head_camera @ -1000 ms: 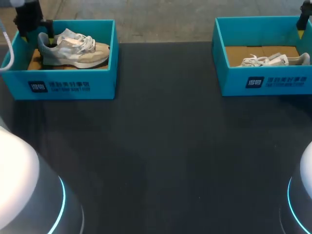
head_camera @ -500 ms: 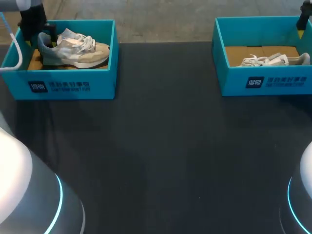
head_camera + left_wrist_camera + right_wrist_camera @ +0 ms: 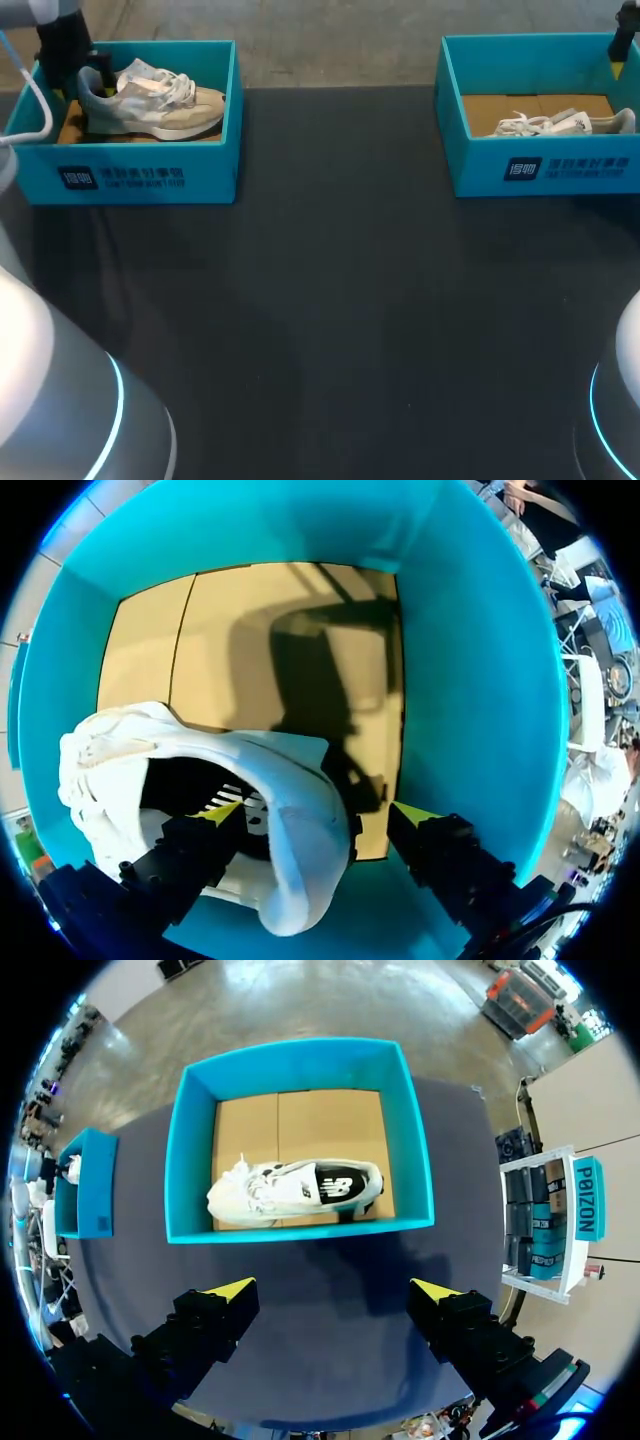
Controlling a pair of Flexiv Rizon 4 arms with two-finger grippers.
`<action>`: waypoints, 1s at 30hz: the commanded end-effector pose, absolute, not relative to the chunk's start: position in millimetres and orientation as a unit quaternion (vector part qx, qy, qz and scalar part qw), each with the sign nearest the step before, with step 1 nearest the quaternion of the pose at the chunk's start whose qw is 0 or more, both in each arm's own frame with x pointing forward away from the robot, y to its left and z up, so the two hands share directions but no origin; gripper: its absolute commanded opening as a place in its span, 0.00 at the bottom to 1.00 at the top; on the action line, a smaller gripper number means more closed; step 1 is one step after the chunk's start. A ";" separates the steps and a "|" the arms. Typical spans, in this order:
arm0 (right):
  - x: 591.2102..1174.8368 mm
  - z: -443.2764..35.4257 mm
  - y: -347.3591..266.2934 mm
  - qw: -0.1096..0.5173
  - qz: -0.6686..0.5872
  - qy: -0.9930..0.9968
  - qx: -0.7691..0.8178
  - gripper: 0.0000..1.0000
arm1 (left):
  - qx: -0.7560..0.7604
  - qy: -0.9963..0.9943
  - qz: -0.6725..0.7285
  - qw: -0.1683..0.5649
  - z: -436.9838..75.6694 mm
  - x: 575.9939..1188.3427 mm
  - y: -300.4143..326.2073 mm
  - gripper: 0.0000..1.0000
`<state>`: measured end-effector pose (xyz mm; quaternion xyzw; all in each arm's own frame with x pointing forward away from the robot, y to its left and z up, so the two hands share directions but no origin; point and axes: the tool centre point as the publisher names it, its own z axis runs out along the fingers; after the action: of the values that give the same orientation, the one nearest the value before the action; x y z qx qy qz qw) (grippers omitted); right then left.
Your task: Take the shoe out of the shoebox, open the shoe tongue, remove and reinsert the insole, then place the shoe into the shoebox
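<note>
**Item: beige shoe** (image 3: pixel 150 100). Located in the left shoebox (image 3: pixel 150 175), sole down, toe towards the table's middle, heel (image 3: pixel 300 860) at the box's outer end. Not yet lifted out.

**Handling (judged).** Expected to be light. The upper is judged to be soft and liable to fold under pressure, while the sole is stiffer. The fabric should give fair grip. The white laces are loose and may snag on the box wall. The heel rim is judged the best hold, with one finger inside the opening and one outside, because the stiffened back should keep its shape. A lift from the heel alone is likely to let the toe droop, so a straight upward pull is advised.

**Left gripper** (image 3: pixel 318 812). Lowered into the left shoebox and set astride the heel, one finger within the shoe's opening, the other outside and apart from the heel. The jaws are spread, with nothing clamped.

**Right gripper** (image 3: pixel 333 1288). Held high above the right shoebox (image 3: pixel 540 165), jaws spread wide, nothing between them.

**Count.**
- Shoeboxes: two, both teal, lidless, well apart on the dark table (image 3: pixel 330 300).
- Shoes: two, one per box. The second is a white shoe (image 3: pixel 560 123) lying in the right shoebox.
- Grippers: two.
- Insole: cannot be made out.
</note>
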<state>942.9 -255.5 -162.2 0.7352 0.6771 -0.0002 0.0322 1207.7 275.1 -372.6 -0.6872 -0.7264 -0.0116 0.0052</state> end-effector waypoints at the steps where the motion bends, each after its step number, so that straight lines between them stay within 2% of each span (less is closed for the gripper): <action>1: 942.4 -162.4 -255.3 0.033 0.000 0.676 0.736 1.00 | -0.686 -0.727 -0.003 0.011 -380.8 1220.6 278.3 0.89; 9: 942.4 -162.4 -255.3 0.033 0.000 0.676 0.736 1.00 | -0.687 -0.726 -0.004 0.014 -387.3 1219.9 278.6 0.80; 15: 942.4 -162.4 -255.3 0.033 0.000 0.676 0.736 1.00 | -0.692 -0.721 -0.006 0.021 -392.2 1217.4 279.1 0.79; 18: 942.4 -162.4 -255.3 0.033 0.000 0.676 0.736 1.00 | -0.693 -0.721 -0.006 0.024 -395.2 1217.2 279.4 0.73; 21: 942.4 -162.4 -255.3 0.033 0.000 0.676 0.736 1.00 | -0.693 -0.721 -0.007 0.026 -396.7 1216.2 280.6 0.45; 22: 942.4 -162.4 -255.3 0.033 0.000 0.676 0.736 1.00 | -0.693 -0.721 -0.007 0.026 -397.1 1215.9 281.0 0.32; 23: 942.4 -162.4 -255.3 0.033 0.000 0.676 0.736 1.00 | -0.693 -0.721 -0.007 0.027 -397.5 1215.9 281.5 0.10; 24: 942.4 -162.4 -255.3 0.033 0.000 0.676 0.736 1.00 | -0.692 -0.721 -0.007 0.027 -397.7 1215.9 281.7 0.00; 30: 942.4 -162.4 -255.3 0.033 0.000 0.676 0.736 1.00 | -0.692 -0.722 -0.003 0.026 -397.3 1212.3 283.3 0.00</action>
<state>942.8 -255.6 -162.1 0.7352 0.6771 -0.0002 0.0322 1204.1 285.1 -391.9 -0.6912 -0.7223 -0.0124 0.0217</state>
